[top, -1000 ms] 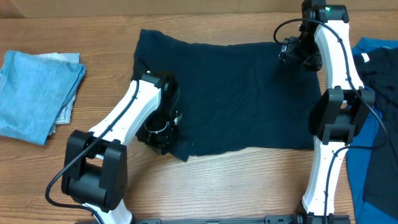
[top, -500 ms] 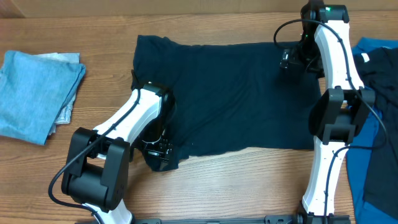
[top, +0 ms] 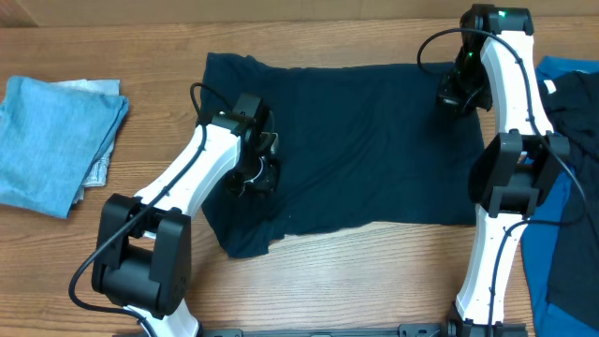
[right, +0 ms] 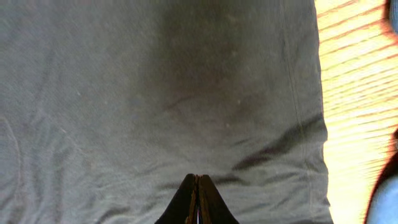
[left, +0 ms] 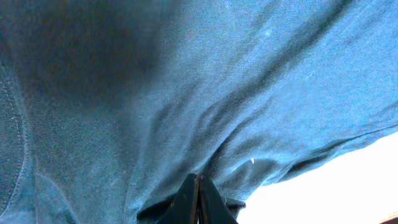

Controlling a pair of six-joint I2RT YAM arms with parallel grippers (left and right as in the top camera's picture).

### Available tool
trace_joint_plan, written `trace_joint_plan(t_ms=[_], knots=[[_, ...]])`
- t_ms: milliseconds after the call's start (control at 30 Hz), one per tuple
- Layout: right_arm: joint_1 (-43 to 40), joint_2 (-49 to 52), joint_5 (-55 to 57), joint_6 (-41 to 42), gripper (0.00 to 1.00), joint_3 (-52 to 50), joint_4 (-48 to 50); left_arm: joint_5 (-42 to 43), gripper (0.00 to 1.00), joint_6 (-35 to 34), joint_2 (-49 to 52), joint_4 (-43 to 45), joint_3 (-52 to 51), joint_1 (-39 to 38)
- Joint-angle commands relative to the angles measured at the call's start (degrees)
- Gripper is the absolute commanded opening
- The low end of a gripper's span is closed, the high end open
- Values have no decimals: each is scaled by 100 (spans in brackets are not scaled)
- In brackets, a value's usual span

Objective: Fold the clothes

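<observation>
— Shirt (top: 374,150): where?
— Spread across the middle of the desk (top: 356,281), under both hands.

— Left hand (top: 255,176)?
— Over the shirt's left part, a little in from the left edge, about midway between the near and far hems. Clenched, with its tips (left: 188,202) together and a little above the cloth. Creases running toward them in the wrist view. Impossible to tell whether a fold is pinched.

— Right hand (top: 459,94)?
— Over the far right corner, just inside the right edge. Also clenched, tips met over the cloth, a dark crease just beside them. Again unclear whether any cloth is caught.

— Look of the shirt?
— Very dark navy, near black, plain and soft. Roughly rectangular and mostly flat, with light ripples across it. Near left corner jutting toward the near edge, slightly rumpled. Stitched hem along the right edge.

— Other clothes?
— Light blue piece (top: 56,131) folded at the far left, well apart, with a pale grey one (top: 101,167) peeking from beneath. Royal blue one (top: 571,70) at the right edge, beyond the right arm (top: 510,84), under another dark piece (top: 576,122).
</observation>
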Motion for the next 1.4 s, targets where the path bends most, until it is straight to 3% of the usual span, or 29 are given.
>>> trace_joint_plan(t_ms=[0, 167, 467, 733, 867, 1033, 1133, 1200, 1367], knots=[[-13, -216, -42, -22, 4, -15, 37, 127, 4, -184, -107, 125, -221, -133], [-13, -216, -39, -24, 4, -15, 114, 131, 4, -426, -107, 487, -752, -387], [-13, -216, -37, -48, 4, -15, 175, 129, 4, -417, -107, -925, -870, -988], [-13, -216, -37, -131, 4, -15, 181, 216, 4, -426, -107, -181, -2184, -992], [-13, -216, -35, -131, 5, -15, 181, 660, 4, -424, -229, -240, -2208, -1132], [-13, -216, 26, -153, 6, -15, 190, -46, 4, -918, -1467, -398, -2208, -1429], [-13, -216, 24, -151, 7, -15, 271, -1178, 4, -1513, -2409, -387, -2210, -1425], [-13, -216, 24, -149, 8, -15, 304, -1641, 4, -1600, -2487, -299, -2240, -1425], [-13, -216, 24, -151, 8, -15, 310, -1652, 4, -1628, -2033, 616, -2839, -1425]])
